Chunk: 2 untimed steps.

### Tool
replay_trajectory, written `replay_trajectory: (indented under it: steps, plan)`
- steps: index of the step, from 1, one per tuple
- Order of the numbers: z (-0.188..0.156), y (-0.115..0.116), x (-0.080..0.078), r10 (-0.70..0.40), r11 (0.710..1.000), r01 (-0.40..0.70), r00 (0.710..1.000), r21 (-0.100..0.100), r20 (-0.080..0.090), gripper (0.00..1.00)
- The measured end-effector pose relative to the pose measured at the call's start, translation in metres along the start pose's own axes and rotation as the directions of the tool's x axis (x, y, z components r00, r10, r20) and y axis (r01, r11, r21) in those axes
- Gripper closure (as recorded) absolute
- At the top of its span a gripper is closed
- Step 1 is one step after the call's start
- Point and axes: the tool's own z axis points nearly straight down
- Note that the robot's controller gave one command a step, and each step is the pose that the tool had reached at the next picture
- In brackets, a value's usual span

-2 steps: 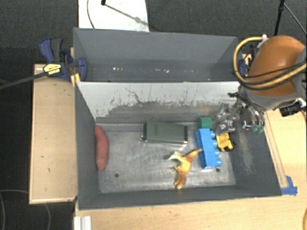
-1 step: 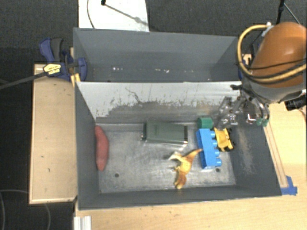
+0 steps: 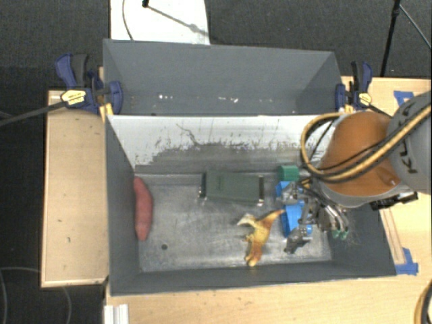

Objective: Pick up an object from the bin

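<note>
As the arm (image 3: 358, 157) leans in low, tool (image 3: 298, 233) by blue block (image 3: 291, 216), perhaps touching, grip unclear.

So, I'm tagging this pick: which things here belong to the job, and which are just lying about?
Job in hand: gripper, low at the bin's right end; blue block beside it; yellow animal-shaped thing next to that.
Lying about: red oblong thing by the left wall; dark green flat box at the back; small teal block behind the gripper.
</note>
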Motion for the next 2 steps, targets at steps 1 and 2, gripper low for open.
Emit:
replay_trajectory:
  steps: [1, 2]
  plan:
    - [0.0067, 0.0025, 0.0054, -0.009, 1.0, 0.009, 1.0, 0.0, -0.004, 1.0]
    - [0.0067, 0.0026, 0.0054, -0.011, 1.0, 0.011, 1.0, 0.0, -0.004, 0.0]
